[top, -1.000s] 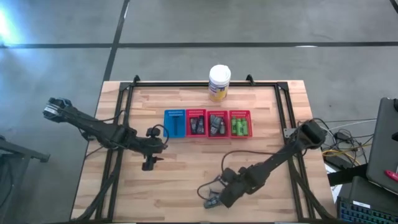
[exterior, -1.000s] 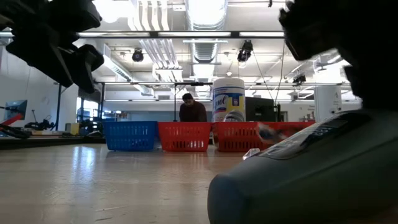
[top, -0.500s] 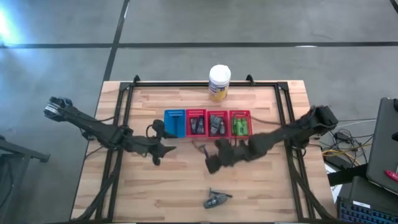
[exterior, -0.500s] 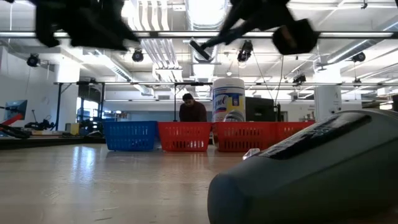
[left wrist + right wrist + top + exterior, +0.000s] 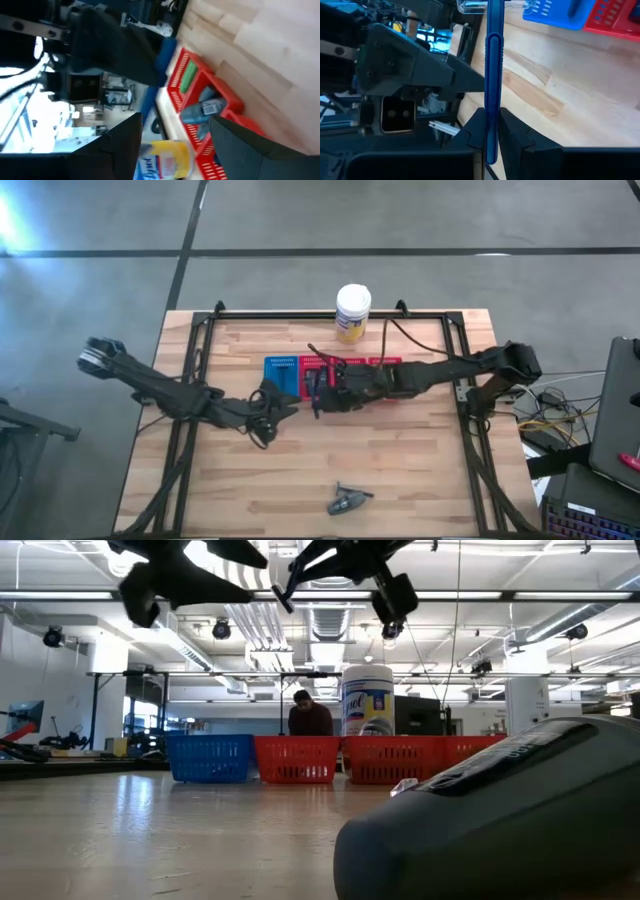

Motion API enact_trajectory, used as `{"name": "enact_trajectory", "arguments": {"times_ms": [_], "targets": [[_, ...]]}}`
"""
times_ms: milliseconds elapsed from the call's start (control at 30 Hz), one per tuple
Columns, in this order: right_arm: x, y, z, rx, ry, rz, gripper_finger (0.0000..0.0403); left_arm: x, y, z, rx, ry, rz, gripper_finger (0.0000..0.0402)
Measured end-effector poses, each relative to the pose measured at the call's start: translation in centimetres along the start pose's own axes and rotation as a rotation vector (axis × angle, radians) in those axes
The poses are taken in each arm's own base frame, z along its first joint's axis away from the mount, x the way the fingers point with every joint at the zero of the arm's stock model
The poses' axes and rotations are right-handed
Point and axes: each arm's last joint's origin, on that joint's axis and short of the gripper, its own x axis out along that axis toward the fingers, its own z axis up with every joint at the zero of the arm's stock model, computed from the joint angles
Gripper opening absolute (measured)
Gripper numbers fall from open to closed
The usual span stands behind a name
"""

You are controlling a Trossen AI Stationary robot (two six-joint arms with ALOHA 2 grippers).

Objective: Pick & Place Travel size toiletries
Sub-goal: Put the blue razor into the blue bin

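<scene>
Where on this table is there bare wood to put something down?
Bare wood: the strip between the baskets and the grey tube, and the corners beside that tube. Crowded: the basket row, where the right gripper holds a blue stick and the left gripper hangs alongside.

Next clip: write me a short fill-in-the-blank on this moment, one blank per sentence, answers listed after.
1. The right gripper is shut on a thin ____ razor.
2. In the high view, the row of baskets holds one blue basket and ____ red ones.
3. The yellow canister has a ____ lid.
4. One dark toiletry lies alone on the table's ____ edge, away from the baskets.

Missing words: blue; three; white; near
</scene>
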Motion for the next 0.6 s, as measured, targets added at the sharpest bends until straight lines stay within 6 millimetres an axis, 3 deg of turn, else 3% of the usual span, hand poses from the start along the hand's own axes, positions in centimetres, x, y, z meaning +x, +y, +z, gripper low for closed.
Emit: {"name": "enact_trajectory", "arguments": {"times_ms": [600], "targets": [[1.1, -0.3, -1.2, 0.030, 0.123, -0.021, 0.0023, 5.2, -0.8, 1.0, 0.140, 0.096, -0.053, 0.0228]]}}
